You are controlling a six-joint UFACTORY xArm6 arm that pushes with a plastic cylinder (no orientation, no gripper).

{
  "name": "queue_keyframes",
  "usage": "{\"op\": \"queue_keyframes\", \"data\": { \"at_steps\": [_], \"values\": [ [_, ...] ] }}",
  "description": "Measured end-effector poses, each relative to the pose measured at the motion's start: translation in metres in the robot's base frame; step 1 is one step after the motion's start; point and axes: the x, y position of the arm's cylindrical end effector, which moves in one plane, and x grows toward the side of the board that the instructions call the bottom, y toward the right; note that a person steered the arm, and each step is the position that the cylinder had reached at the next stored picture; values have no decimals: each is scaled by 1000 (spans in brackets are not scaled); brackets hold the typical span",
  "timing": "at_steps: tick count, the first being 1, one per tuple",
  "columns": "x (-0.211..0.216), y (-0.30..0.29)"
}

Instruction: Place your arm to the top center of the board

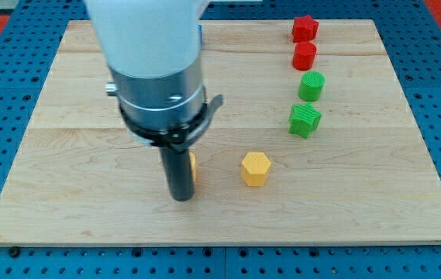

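Note:
My tip (181,198) rests on the wooden board (88,178) at the lower middle-left. Right behind the rod, a yellow block (193,167) is mostly hidden; only a sliver shows at the rod's right side. A yellow hexagonal block (256,169) lies to the right of the tip, apart from it. The arm's white and grey body (154,70) covers the board's upper left-centre.
A column of blocks stands at the upper right: a red star-like block (305,29) at the top, a red cylinder (304,56), a green cylinder (311,86) and a green block (304,120). Blue pegboard (3,70) surrounds the board.

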Motion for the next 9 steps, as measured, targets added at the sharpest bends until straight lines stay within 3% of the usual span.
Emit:
{"op": "queue_keyframes", "data": {
  "at_steps": [2, 3, 7, 8, 9],
  "values": [
    [0, 1],
    [-1, -42],
    [-15, -30],
    [-13, -58],
    [-82, -62]
  ]
}}
